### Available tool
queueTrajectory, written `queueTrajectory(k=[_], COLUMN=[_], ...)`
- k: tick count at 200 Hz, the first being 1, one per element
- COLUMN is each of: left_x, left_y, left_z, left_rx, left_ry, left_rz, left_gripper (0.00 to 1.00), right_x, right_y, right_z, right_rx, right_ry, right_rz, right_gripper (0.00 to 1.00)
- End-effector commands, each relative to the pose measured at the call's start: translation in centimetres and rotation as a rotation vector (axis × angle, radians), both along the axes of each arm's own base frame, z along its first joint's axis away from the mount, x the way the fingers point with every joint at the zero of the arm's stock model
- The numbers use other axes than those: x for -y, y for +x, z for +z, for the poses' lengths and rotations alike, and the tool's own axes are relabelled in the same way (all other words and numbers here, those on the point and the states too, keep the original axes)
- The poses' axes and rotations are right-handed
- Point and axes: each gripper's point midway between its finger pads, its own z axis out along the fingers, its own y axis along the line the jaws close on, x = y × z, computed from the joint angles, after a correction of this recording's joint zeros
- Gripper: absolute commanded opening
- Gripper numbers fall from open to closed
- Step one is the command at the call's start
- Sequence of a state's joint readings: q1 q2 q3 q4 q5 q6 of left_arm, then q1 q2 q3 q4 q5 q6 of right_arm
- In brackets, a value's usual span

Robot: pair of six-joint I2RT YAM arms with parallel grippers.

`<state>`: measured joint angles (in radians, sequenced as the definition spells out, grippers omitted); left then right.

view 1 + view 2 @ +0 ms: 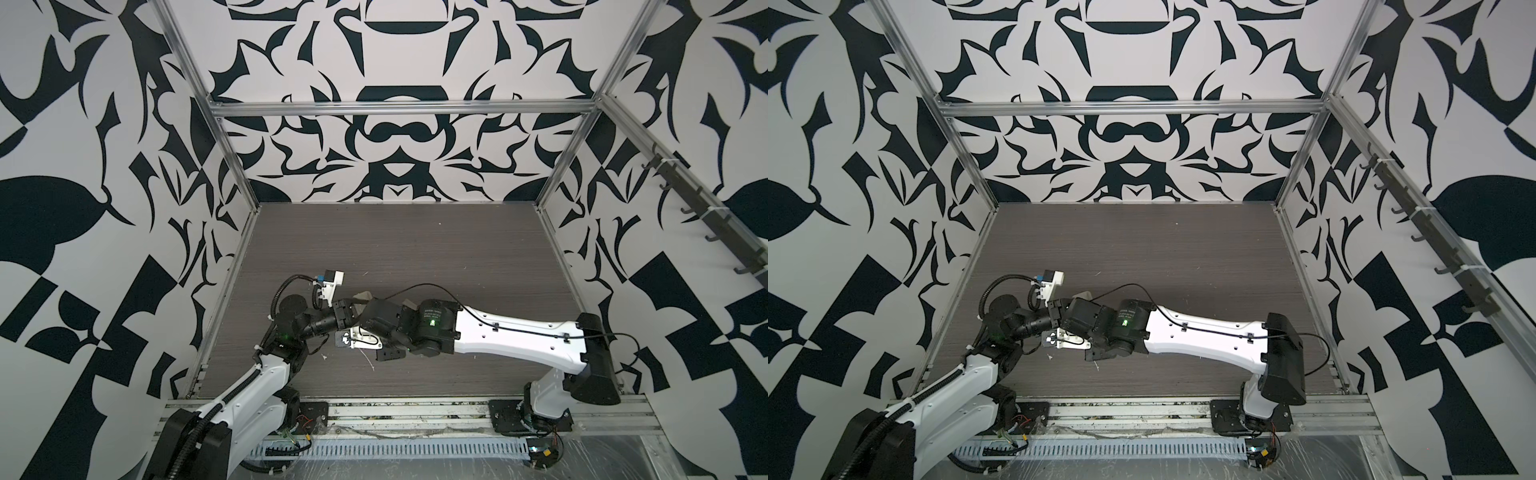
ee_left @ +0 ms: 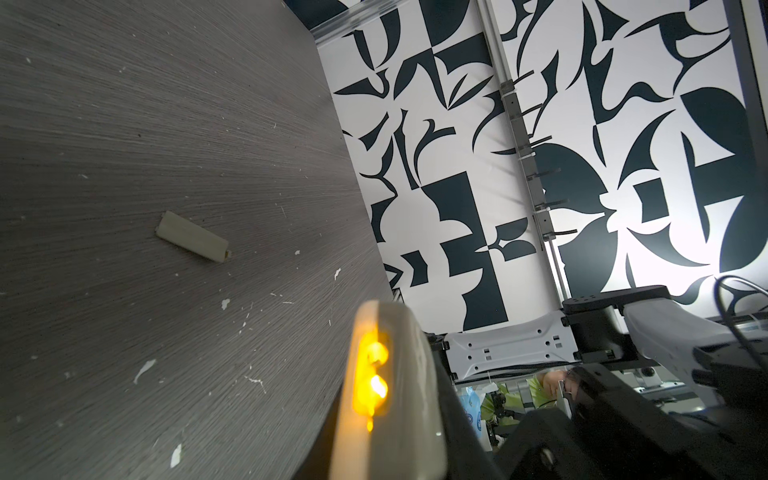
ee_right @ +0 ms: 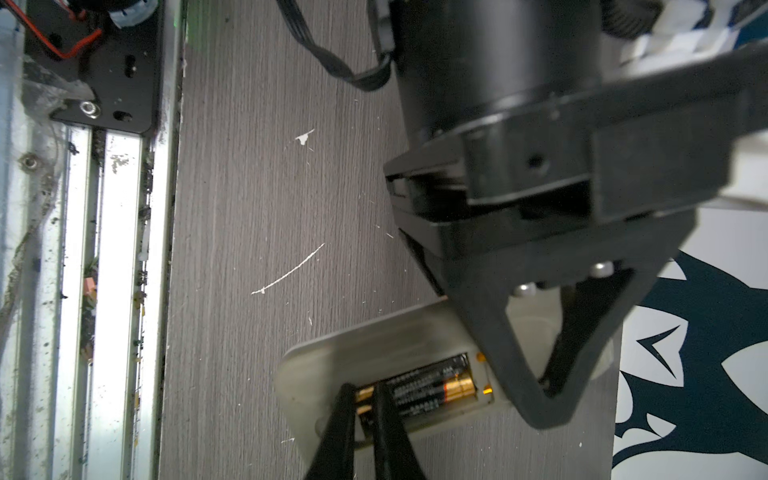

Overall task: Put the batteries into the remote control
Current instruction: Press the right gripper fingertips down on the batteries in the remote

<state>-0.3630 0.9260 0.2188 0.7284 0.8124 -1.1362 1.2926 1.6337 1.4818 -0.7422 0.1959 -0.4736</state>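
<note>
Clamps slim beige-backed plastic remote control (image 3: 374, 340) in left gripper (image 3: 536, 399); rests nearly closed right gripper (image 3: 365, 395) tips on two dark copper-banded cylindrical batteries (image 3: 419, 388) seated in its compartment.

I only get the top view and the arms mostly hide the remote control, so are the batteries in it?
Observer: Yes, right wrist view: both batteries lie side by side in the remote control's open compartment.
Operator: And the right arm?
Observer: The right end effector is shut, tips at one copper-banded end of the batteries.
Operator: The cover?
Observer: Left wrist view: the beige battery cover lies on the table, apart from the remote.
</note>
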Motion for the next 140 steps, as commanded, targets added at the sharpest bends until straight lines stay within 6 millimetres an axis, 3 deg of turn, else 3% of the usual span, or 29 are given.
queueTrajectory(k=[1, 47, 120, 140], left_x=[0.5, 0.5, 0.5, 0.4], left_y=[-1.4, -1.4, -1.4, -1.4], left_z=[1.7, 1.7, 1.6, 1.4], left_rx=[0.048, 0.051, 0.049, 0.047], left_ry=[-0.04, -0.039, -0.033, -0.026], left_rz=[-0.082, -0.083, -0.077, -0.072], left_gripper=[0.0, 0.0, 0.0, 0.0], right_x=[-0.4, -0.2, -0.2, 0.0], right_y=[2.9, 3.3, 2.9, 2.0], right_z=[0.4, 0.2, 0.0, 0.2], right_rx=[0.067, 0.062, 0.027, -0.013], right_ry=[0.027, 0.029, 0.031, 0.037], right_rz=[-0.082, -0.104, -0.114, -0.09], right_gripper=[0.09, 0.0, 0.0, 0.09])
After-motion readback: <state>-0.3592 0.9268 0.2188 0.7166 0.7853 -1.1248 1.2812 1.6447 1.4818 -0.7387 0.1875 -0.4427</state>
